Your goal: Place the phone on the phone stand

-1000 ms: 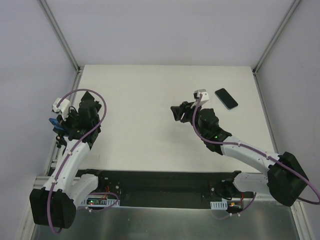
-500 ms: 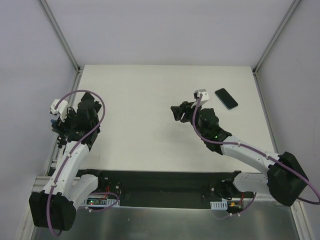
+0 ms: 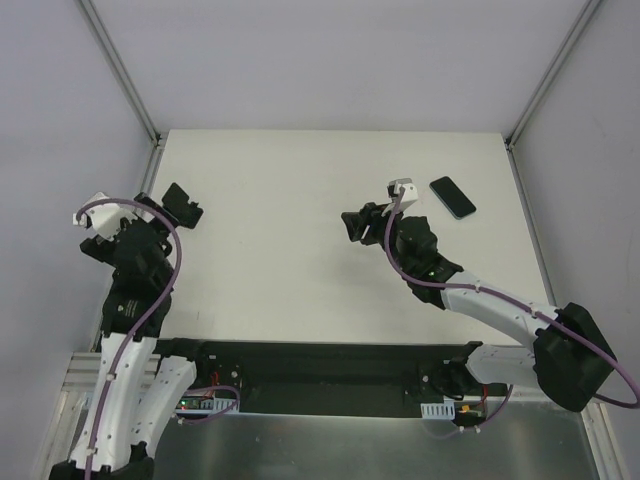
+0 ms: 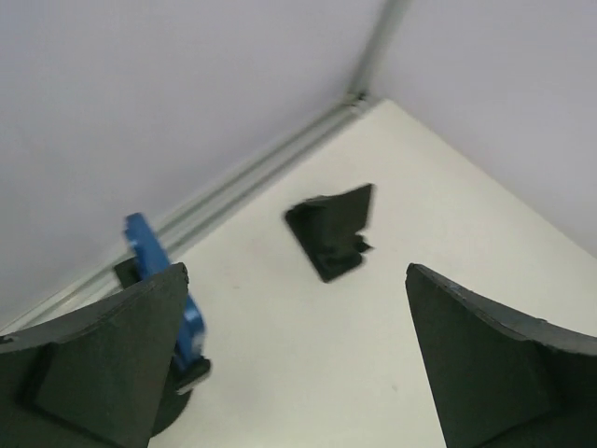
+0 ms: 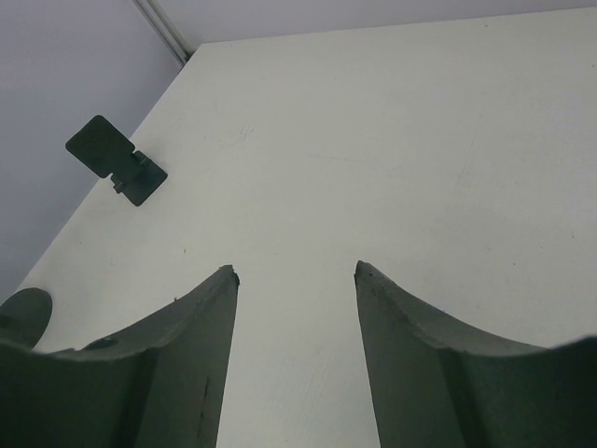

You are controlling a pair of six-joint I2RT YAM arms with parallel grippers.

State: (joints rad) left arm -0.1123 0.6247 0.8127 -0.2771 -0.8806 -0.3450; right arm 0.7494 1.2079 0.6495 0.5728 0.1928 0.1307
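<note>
The phone [image 3: 453,197] lies flat at the far right of the table, seen only from the top. Of the phone stand [image 4: 151,254] I see a blue upper part on a round black base, beside and partly behind one finger of my left gripper [image 4: 297,276]. Its base [image 5: 22,314] also shows at the edge of the right wrist view. From the top my left arm hides it. My left gripper [image 3: 150,222] stands wide open with only table between the fingers. Over mid-table, left of the phone, my right gripper [image 3: 356,225] [image 5: 297,271] is open and holds nothing.
A blocky matte black piece [image 3: 183,206] [image 4: 328,231] [image 5: 117,159] lies on the table just beyond my left gripper. A metal rail [image 4: 252,177] and grey wall run along the left edge. Walls and corner posts enclose the far side.
My left gripper has gone from shut to wide open, letting go of the stand's blue part. The left arm has raised its gripper a little. The right arm has not moved.
</note>
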